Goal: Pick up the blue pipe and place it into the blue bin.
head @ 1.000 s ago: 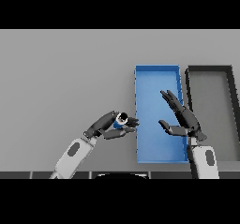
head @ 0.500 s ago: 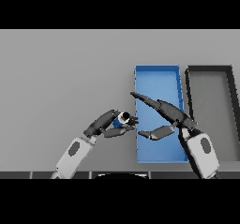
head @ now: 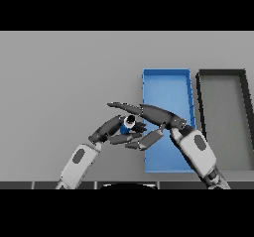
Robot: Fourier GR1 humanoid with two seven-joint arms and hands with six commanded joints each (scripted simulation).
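Left hand angled up from the table's near edge, fingers curled round the blue pipe, held just left of the blue bin's left wall. Right hand reaching leftward across that wall, fingers straight and released, meeting the pipe. Dark bin beside, far right. Pipe largely hidden by fingers.

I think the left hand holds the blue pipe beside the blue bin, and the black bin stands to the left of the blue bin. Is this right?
Not quite. In the head view the black bin stands to the right of the blue bin, not the left. The rest holds: the left hand holds the blue pipe beside the blue bin.
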